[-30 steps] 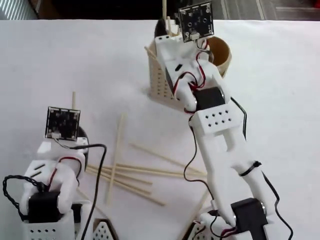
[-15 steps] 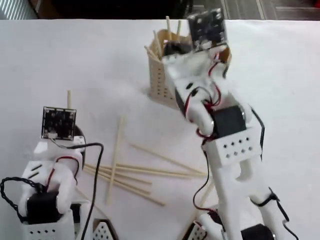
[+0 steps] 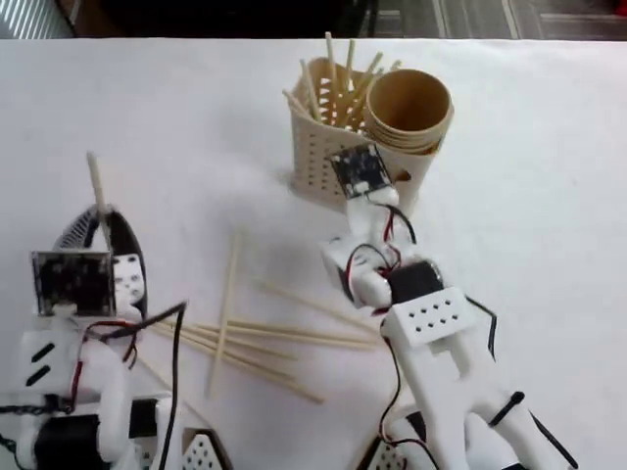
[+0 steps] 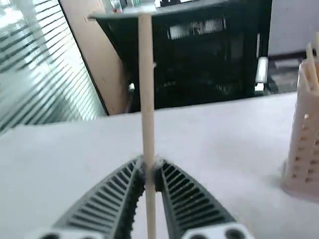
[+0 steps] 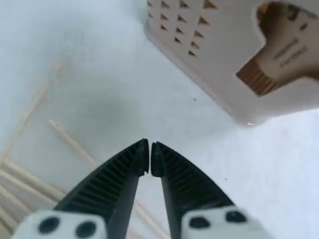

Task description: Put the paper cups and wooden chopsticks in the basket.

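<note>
A pale perforated basket (image 3: 318, 157) stands at the back of the white table. It holds stacked paper cups (image 3: 407, 103) and several upright wooden chopsticks (image 3: 338, 78). More chopsticks (image 3: 265, 338) lie scattered on the table between the arms. My left gripper (image 4: 149, 172) is shut on one chopstick (image 4: 146, 99), which stands upright above the front left of the table (image 3: 96, 186). My right gripper (image 5: 148, 152) is shut and empty, low over the table just in front of the basket (image 5: 199, 55), with loose chopsticks (image 5: 75, 144) beside it.
The right arm (image 3: 421, 323) stretches from the front edge toward the basket, over the right ends of the loose chopsticks. The basket shows far off in the left wrist view (image 4: 304, 144). White table (image 3: 176, 108) lies bare at the left and far right.
The right arm has pulled back from above the basket and dropped low in front of it. The left arm has drawn back toward the front left, raising its chopstick.
</note>
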Motion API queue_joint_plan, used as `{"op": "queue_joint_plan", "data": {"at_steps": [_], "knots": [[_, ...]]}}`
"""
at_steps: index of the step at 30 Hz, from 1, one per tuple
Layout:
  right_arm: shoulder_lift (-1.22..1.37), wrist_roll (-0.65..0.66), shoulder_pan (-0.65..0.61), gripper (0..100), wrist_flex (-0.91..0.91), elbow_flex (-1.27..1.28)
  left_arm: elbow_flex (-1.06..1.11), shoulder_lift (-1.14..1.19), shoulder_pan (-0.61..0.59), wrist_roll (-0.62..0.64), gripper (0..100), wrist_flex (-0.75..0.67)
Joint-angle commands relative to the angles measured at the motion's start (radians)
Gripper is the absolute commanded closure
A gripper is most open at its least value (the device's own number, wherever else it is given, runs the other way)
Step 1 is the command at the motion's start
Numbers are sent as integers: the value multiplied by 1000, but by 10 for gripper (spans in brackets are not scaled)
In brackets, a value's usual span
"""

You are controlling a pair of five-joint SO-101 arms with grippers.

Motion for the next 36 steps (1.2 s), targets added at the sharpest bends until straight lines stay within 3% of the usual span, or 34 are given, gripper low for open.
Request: {"op": "queue_joint_plan", "data": {"at_steps": [1,7,15,30,36], "knots": [[-31,-6,39,981,-209,112,-60,4,-7,11,980,-157],[-25,-6,76,981,-381,233,-57,15,130,9,980,-388],[-24,-6,76,981,-407,258,-98,271,355,8,980,-641],[-24,-6,73,981,-406,264,-617,878,542,12,980,-663],[-24,-6,76,981,-403,264,-790,1099,558,155,980,-663]]}}
